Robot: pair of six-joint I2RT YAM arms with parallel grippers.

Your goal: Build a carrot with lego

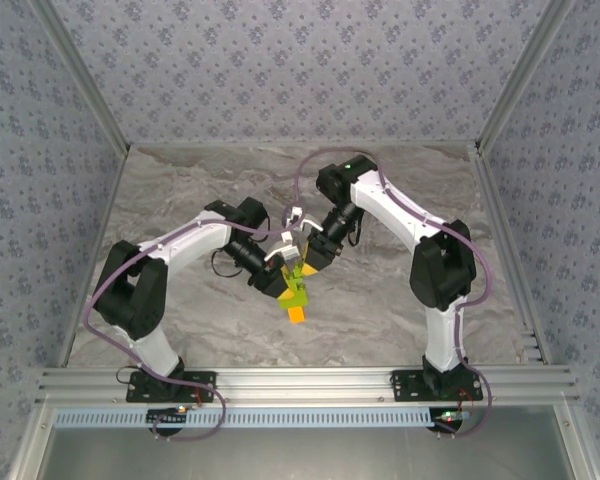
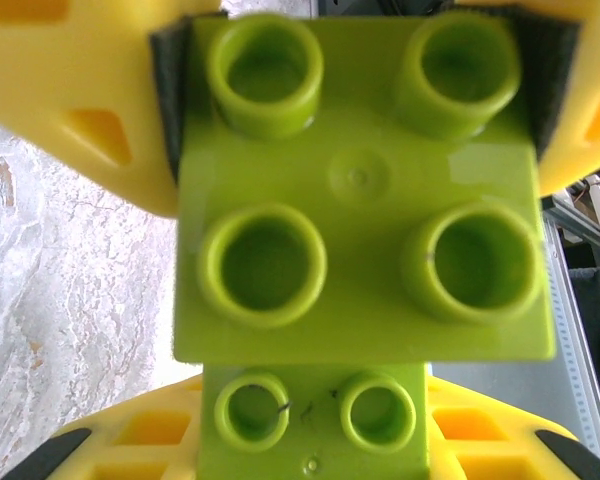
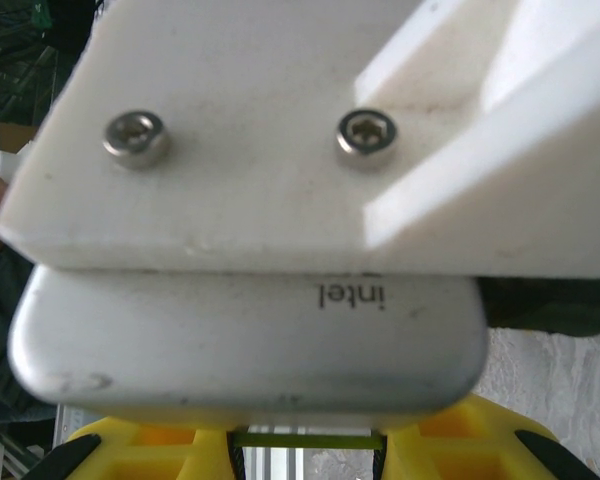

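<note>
The carrot (image 1: 297, 296) hangs above the middle of the table, lime-green bricks on top and an orange brick (image 1: 297, 315) at its lower tip. Both grippers meet at it. My left gripper (image 1: 280, 277) (image 2: 315, 445) is shut on a lime-green brick (image 2: 315, 415), its yellow fingers at either side. A bigger four-stud lime-green brick (image 2: 360, 190) joins it and sits between the right gripper's yellow fingers (image 2: 90, 100). My right gripper (image 1: 307, 262) (image 3: 305, 450) is shut on a thin lime-green edge (image 3: 305, 438). The orange brick is hidden in both wrist views.
The left arm's silver wrist camera (image 3: 250, 340) and its white mount (image 3: 280, 130) hang right in front of the right wrist. Grey marbled tabletop (image 1: 380, 310) lies below, patterned walls stand around it, and an aluminium rail (image 1: 310, 382) runs along the near edge.
</note>
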